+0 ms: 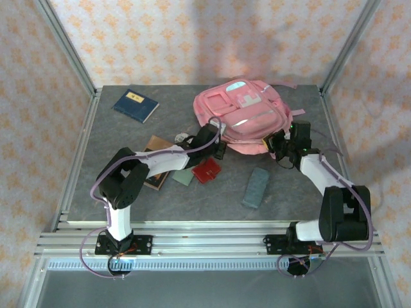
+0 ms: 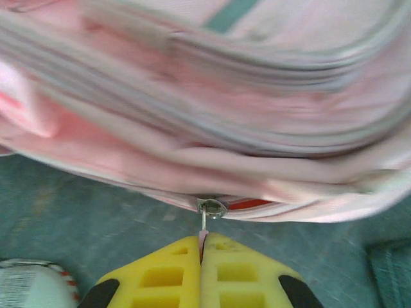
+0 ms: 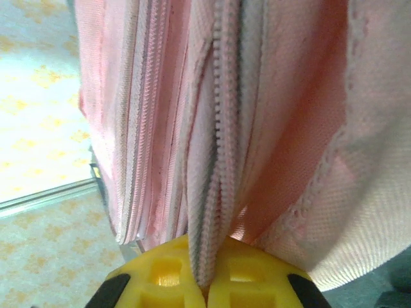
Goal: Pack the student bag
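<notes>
student bag [image 1: 241, 115]: pink, grey zips | left pincer [image 2: 201, 247] clamps zip pull [image 2: 210, 207] | right pincer [image 3: 207, 282] pinches zip edge [image 3: 218, 179]

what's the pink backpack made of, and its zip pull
Pink backpack: woven, synthetic-looking fabric, matte; the weave grain and stitched seams show close up. Zip pull: probably metal, silvery with a bright glint, though the view is blurred.

Open worktop [image 1: 192, 202] along the near edge, and at the back between blue book [image 1: 135, 104] and student bag [image 1: 241, 115]. Crowded mid-worktop: red wallet [image 1: 207, 170], brown notebook [image 1: 156, 168], grey pouch [image 1: 255, 187], left arm [image 1: 164, 159] lying across. No gap at the bag's near edge, left claw [image 2: 201, 247] and right claw [image 3: 205, 285] clamped onto it
</notes>
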